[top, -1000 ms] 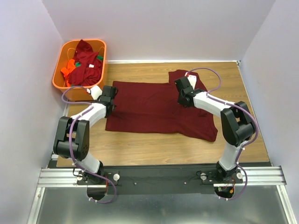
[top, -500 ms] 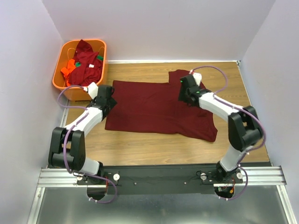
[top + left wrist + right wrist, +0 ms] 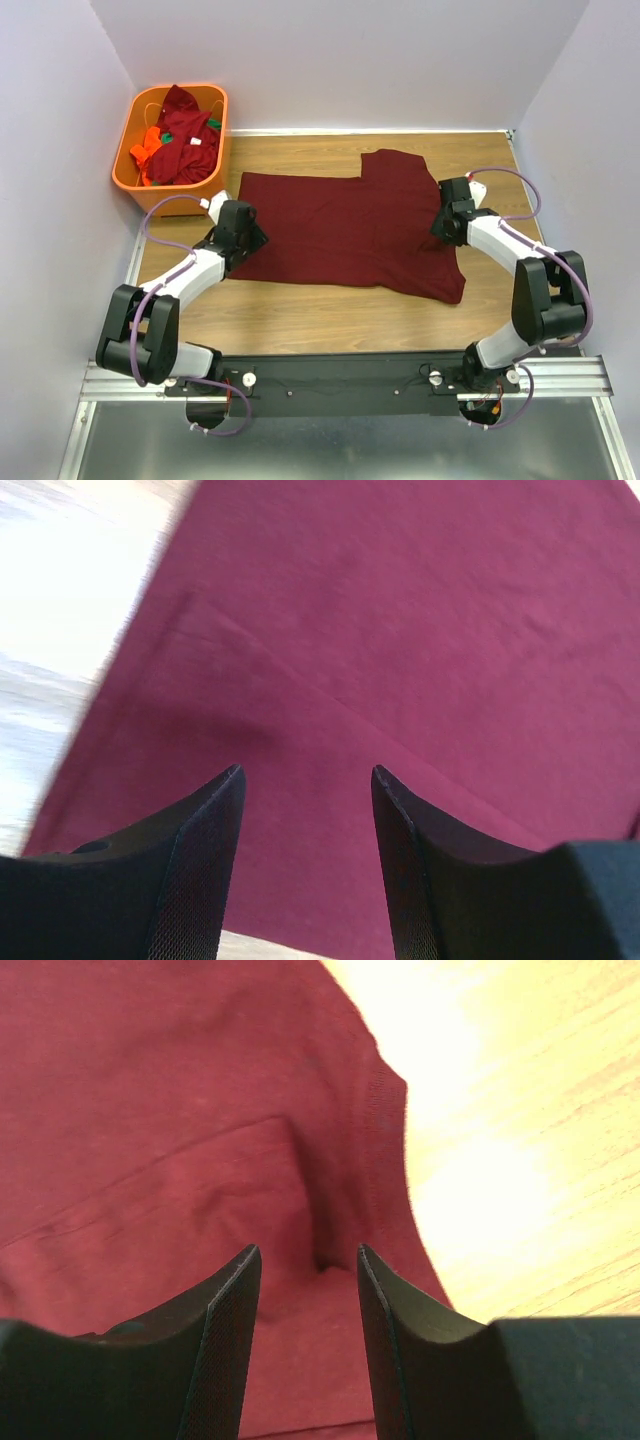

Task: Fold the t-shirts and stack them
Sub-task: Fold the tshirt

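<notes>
A dark maroon t-shirt (image 3: 340,230) lies spread flat on the wooden table, one sleeve sticking out at the back. My left gripper (image 3: 250,236) is over its left edge, open, with cloth (image 3: 420,630) below the empty fingers (image 3: 305,772). My right gripper (image 3: 442,224) hovers at the shirt's right edge, also open (image 3: 308,1250), above a fold and hem (image 3: 150,1110). Neither holds anything. More t-shirts (image 3: 185,135), maroon with some orange and green, are heaped in the basket.
The orange plastic basket (image 3: 130,182) stands at the back left corner, just behind my left arm. Walls close in the table on the left, back and right. Bare wood (image 3: 330,315) runs between the shirt and the arms' base rail.
Both grippers have opened and let go of the shirt. My right gripper moved from the shirt's back right part to its right edge; the left slid toward the front along the left edge.
</notes>
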Controlling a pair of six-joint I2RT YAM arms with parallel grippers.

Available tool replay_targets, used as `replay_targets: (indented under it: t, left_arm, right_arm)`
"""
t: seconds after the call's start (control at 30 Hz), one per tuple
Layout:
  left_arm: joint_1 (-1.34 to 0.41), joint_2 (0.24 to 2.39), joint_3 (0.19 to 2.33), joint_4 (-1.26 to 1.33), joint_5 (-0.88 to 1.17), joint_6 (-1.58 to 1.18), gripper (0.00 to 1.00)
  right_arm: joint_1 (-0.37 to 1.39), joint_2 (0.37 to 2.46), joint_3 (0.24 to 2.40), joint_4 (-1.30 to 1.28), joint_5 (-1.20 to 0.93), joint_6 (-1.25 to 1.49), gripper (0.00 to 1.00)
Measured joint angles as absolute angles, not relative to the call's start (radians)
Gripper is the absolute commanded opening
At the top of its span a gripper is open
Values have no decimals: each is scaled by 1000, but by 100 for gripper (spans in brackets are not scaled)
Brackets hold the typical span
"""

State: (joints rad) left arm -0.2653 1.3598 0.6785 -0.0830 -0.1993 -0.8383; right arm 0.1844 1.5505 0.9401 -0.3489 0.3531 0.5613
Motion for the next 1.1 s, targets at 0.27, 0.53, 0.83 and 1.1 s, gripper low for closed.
replay_targets:
  t: [0.27,0.53,0.83,1.1]
  left_arm:
    - [-316,1360,678,-43,-151,-834,61]
    - [-321,1360,663,-30,-143,-833,61]
    - [-322,1360,613,-22,-143,-834,61]
    - [-323,1370,588,-6,-143,-838,61]
  right_arm:
    - [167,1623,938,-350,342,568,49]
    - [167,1660,940,-332,295,587,12]
    - [167,1636,985,-332,267,581,8]
    - [167,1623,1085,-340,256,548,8]
